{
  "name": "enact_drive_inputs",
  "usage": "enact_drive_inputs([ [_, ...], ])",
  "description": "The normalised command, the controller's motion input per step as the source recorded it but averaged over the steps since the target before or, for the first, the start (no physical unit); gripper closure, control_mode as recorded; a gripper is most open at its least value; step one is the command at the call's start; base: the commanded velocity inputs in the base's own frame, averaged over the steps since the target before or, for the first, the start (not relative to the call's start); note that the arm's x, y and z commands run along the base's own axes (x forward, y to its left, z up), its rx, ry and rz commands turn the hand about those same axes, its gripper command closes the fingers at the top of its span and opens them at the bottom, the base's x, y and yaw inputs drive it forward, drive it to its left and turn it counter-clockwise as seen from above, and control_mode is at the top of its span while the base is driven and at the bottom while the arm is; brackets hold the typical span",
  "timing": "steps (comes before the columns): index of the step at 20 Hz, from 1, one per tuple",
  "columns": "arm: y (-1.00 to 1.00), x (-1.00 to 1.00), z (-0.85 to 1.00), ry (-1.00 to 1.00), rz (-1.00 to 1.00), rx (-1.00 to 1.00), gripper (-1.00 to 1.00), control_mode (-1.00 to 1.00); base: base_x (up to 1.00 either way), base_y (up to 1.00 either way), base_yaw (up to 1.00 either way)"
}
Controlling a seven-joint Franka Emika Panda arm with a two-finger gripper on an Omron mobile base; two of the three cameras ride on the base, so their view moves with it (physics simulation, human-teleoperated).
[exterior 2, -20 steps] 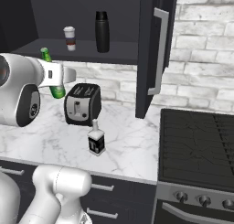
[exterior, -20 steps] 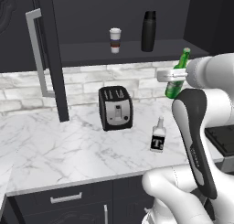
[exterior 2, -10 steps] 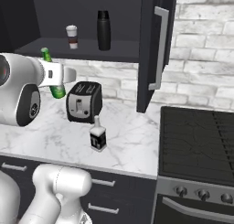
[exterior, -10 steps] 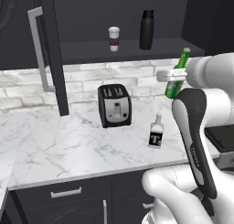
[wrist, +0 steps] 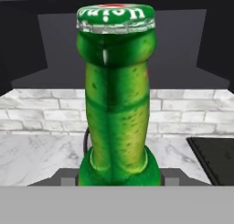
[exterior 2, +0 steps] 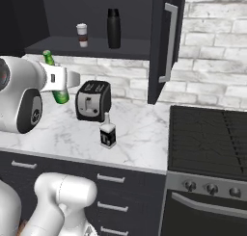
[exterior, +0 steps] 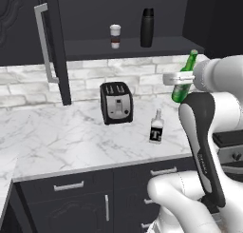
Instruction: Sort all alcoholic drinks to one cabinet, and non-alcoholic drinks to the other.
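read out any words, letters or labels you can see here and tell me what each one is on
"T": white letter on the black label of the squat pale bottle on the counter.
Green beer bottle cap: white lettering around the rim, upside down and too blurred to read.
Coffee cup, black flask, toaster: no readable text.

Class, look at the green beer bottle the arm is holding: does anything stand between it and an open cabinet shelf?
Nothing visible blocks it. The gripper holds the green beer bottle above the counter, tilted. The open cabinet shelf carries the coffee cup and black flask, with bare shelf beside them.
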Motion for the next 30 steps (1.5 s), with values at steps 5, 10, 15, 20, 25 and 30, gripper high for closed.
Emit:
enact_drive_inputs([
  [5,0.00,0.00,0.00,0.00,0.00,0.00,1.00,1.00,-0.34,-0.01,0.00],
  [10,0.00,0.00,0.00,0.00,0.00,0.00,1.00,1.00,-0.38,-0.04,0.00],
  [15,0.00,0.00,0.00,0.00,0.00,0.00,1.00,1.00,-0.45,-0.14,0.00],
  [20,0.00,0.00,0.00,0.00,0.00,0.00,1.00,1.00,-0.45,-0.15,0.00],
  [25,0.00,0.00,0.00,0.00,0.00,0.00,1.00,1.00,-0.47,-0.16,0.00],
  [30,0.00,0.00,0.00,0.00,0.00,0.00,1.00,1.00,-0.51,-0.22,0.00],
])
